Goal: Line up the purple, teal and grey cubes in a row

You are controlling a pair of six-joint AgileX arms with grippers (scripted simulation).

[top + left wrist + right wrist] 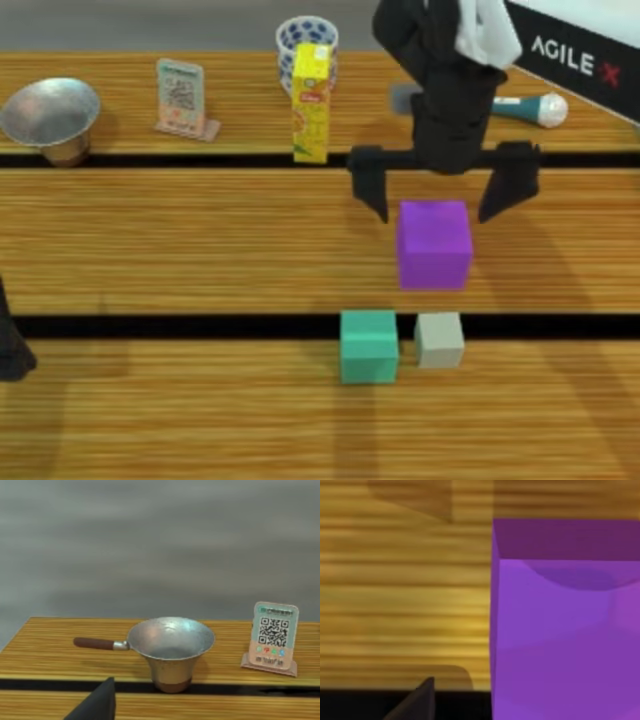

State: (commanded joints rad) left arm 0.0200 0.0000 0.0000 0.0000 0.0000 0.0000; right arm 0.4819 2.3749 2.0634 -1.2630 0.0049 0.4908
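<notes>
The purple cube (pixel 434 244) rests on the table right of centre, and it fills much of the right wrist view (pixel 560 630). My right gripper (pixel 440 200) hovers open over the cube's far edge. Its two fingers are spread wider than the cube and touch nothing; one dark fingertip (pixel 422 695) shows beside the cube. The teal cube (pixel 369 346) and the smaller grey cube (pixel 439 339) sit side by side nearer the front, a small gap between them. My left gripper (pixel 12 355) is parked at the table's left edge, open, with one fingertip (pixel 102 700) showing.
Along the back stand a metal pan with a brown handle (pixel 48 115) (pixel 170 647), a QR-code card (pixel 182 97) (pixel 272 637), a yellow carton (pixel 311 103), a patterned cup (pixel 305 40) and a teal-and-white microphone (pixel 525 108). Two black seams cross the wooden table (pixel 180 240).
</notes>
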